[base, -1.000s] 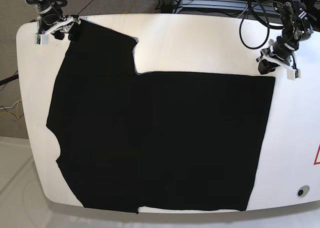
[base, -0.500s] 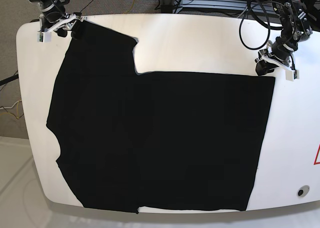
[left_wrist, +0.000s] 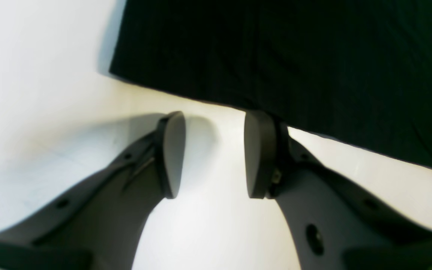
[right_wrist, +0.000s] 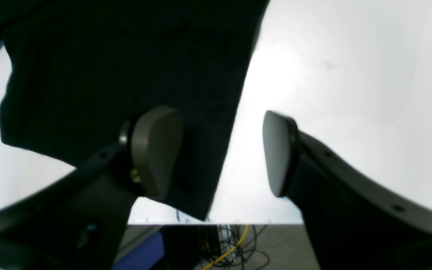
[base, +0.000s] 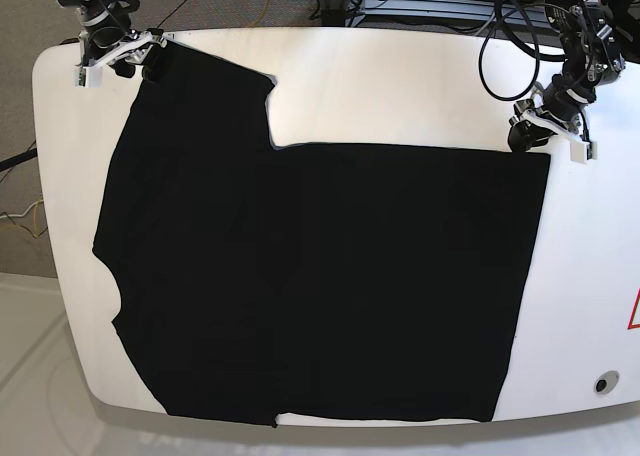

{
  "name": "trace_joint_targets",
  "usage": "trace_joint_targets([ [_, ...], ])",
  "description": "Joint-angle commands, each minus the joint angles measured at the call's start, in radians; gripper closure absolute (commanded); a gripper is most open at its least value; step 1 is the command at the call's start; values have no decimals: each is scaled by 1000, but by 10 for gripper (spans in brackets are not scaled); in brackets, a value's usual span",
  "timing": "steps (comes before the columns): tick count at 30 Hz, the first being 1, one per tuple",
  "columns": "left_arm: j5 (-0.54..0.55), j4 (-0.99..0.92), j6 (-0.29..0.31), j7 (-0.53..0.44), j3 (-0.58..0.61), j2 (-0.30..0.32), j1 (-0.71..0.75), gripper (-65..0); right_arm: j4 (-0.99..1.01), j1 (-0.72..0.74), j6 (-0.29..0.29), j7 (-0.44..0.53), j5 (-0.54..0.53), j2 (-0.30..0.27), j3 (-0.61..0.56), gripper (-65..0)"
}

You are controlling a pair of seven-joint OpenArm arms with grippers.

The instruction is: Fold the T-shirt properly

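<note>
The black T-shirt (base: 320, 276) lies flat across the white table (base: 400, 86), with one sleeve sticking out at the far left so the far edge steps down beside it. My left gripper (base: 549, 136) is open just past the shirt's far right corner. In the left wrist view (left_wrist: 215, 153) one fingertip (left_wrist: 259, 150) lines up with the shirt's edge (left_wrist: 294, 56), and nothing is between the pads. My right gripper (base: 119, 60) is open at the shirt's far left corner. In the right wrist view (right_wrist: 218, 152) the shirt's edge (right_wrist: 126, 56) runs between the jaws, with one finger (right_wrist: 156, 150) over the cloth.
Cables and a metal frame (base: 430, 6) lie beyond the table's far edge. A red triangle mark (base: 634, 311) and a small round hole (base: 601, 383) are at the table's right side. The near hem reaches the table's front edge.
Both grippers have shifted slightly toward each other. The shirt has not moved.
</note>
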State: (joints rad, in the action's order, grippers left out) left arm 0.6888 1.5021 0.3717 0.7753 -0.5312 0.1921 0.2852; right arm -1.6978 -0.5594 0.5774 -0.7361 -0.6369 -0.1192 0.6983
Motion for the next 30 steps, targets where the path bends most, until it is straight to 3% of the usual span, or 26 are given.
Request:
trace_joint_targets([
  [1, -21, 4, -6, 16, -9, 12, 1, -235, -4, -12, 6, -3, -7, -8, -1, -369],
  [30, -7, -3, -3, 6, -9, 7, -9, -238, 5, -22, 17, 1, -6, 3, -34, -370],
])
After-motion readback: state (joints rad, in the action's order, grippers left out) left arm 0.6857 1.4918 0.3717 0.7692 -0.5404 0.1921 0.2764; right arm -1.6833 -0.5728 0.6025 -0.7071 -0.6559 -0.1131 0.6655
